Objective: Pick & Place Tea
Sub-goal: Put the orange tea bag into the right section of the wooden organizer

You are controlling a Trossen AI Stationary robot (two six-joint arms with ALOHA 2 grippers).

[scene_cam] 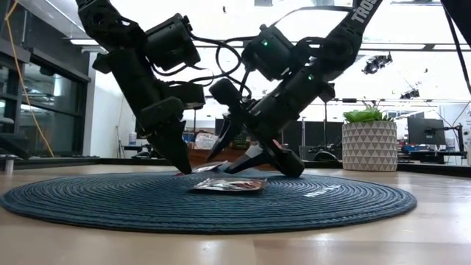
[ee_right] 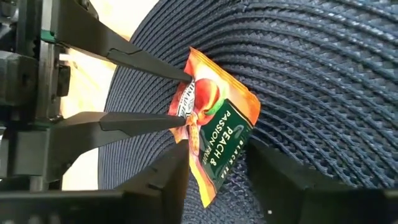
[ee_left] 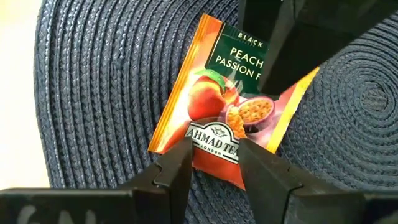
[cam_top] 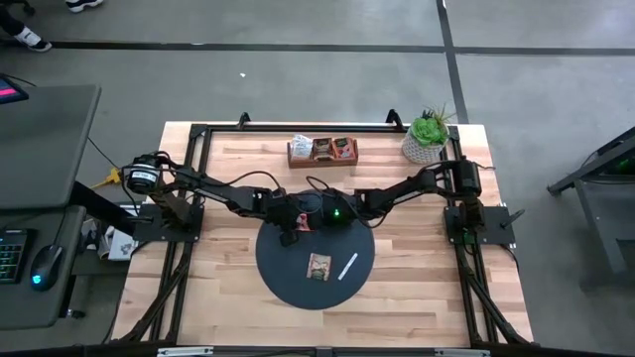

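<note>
Tea sachet (ee_left: 224, 118) (orange) on mat under part-open left gripper (ee_left: 214, 163), right gripper (ee_right: 214, 163) half-open astride it

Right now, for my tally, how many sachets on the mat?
2: orange sachet under left gripper, right gripper straddling, far edge; brown sachet flat near centre. Arms may hide others.

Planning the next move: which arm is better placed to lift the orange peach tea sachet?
Left, probably: the left gripper stands part open over the orange tea sachet; the right gripper stands open around it.
</note>
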